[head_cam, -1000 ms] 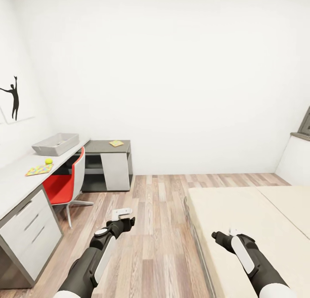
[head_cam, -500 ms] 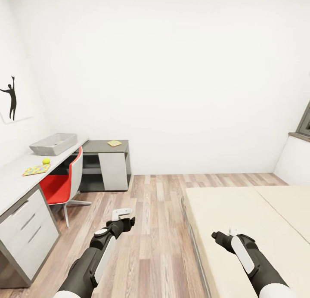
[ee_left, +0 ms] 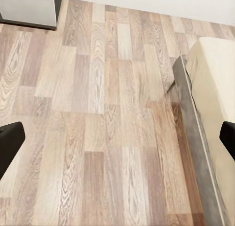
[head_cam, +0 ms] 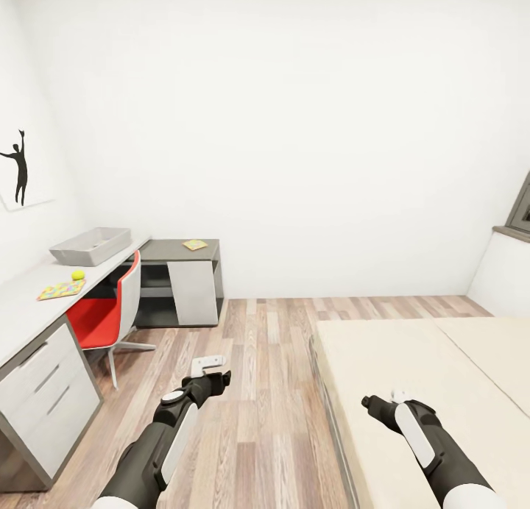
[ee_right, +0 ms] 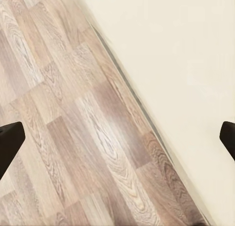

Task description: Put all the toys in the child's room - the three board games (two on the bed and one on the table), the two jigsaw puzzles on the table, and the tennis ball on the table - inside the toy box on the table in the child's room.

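Where the white-walled child's room (head_cam: 294,126) opens ahead of both hands, a wood-plank floor (head_cam: 272,347) is seen between the bed (head_cam: 412,376) under the right hand (head_cam: 377,404) and the tabletop (head_cam: 29,310) well off to the outer side of the left hand (head_cam: 210,365). A red chair (head_cam: 110,310) is tucked against the tabletop, between it and the left hand. Beyond it a dark grey side cabinet (head_cam: 184,273) is seen, with a jigsaw puzzle (head_cam: 196,245) on top. On the tabletop the toy box (head_cam: 91,246) is set farthest, then the tennis ball (head_cam: 77,275) and a second jigsaw puzzle (head_cam: 61,290). Both arms are held low and forward. In the wrist views both hands are spread wide, nothing between the fingers (ee_left: 11,143).
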